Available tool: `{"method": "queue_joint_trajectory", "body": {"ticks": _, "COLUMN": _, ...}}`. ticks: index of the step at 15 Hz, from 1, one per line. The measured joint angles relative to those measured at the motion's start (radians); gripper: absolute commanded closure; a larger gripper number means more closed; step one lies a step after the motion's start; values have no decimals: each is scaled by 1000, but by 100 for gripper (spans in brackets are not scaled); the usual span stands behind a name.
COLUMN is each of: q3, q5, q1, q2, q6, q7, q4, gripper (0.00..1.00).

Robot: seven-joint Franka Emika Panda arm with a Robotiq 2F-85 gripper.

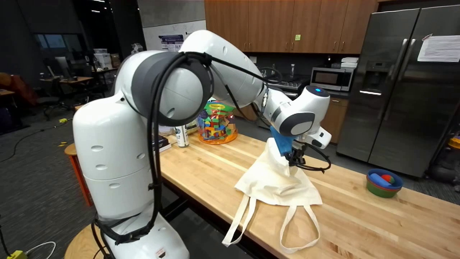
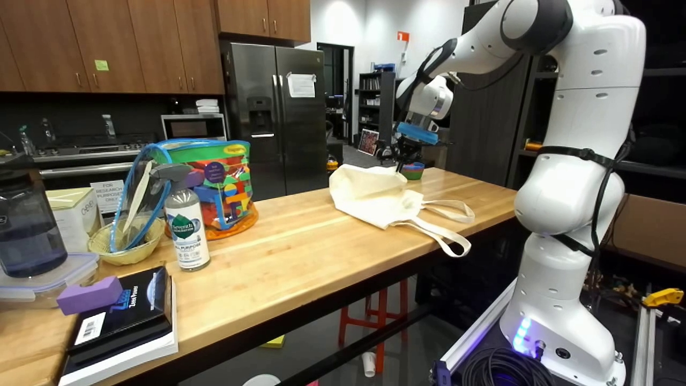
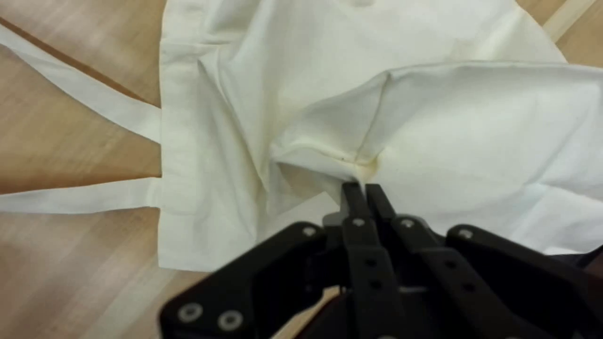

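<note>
the cream cotton tote bag (image 1: 275,187) lies crumpled, right of centre in an exterior view, on the pale wooden table (image 1: 363,219). in the wrist view its two flat cloth handles (image 3: 80,200) run off at the left edge. the black two-fingered gripper (image 3: 363,189), low and right of centre, is closed on a fold of the tote bag. at the right of an exterior view sit nested blue and green round plastic bowls (image 1: 381,191); near its centre stands a clear plastic bag of coloured blocks (image 1: 218,139).
</note>
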Motion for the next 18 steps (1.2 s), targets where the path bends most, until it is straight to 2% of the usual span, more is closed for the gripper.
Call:
{"method": "queue_joint_trajectory", "body": {"ticks": 6, "q3": -81, "q5": 45, "q1": -77, "q2": -2, "q6": 30, "q7": 38, "q4": -3, "gripper": 99}}
{"method": "queue_joint_trajectory", "body": {"ticks": 18, "q3": -204, "q5": 47, "q1": -196, "q2": -64, "q6": 86, "q7": 140, "q4": -43, "gripper": 99}}
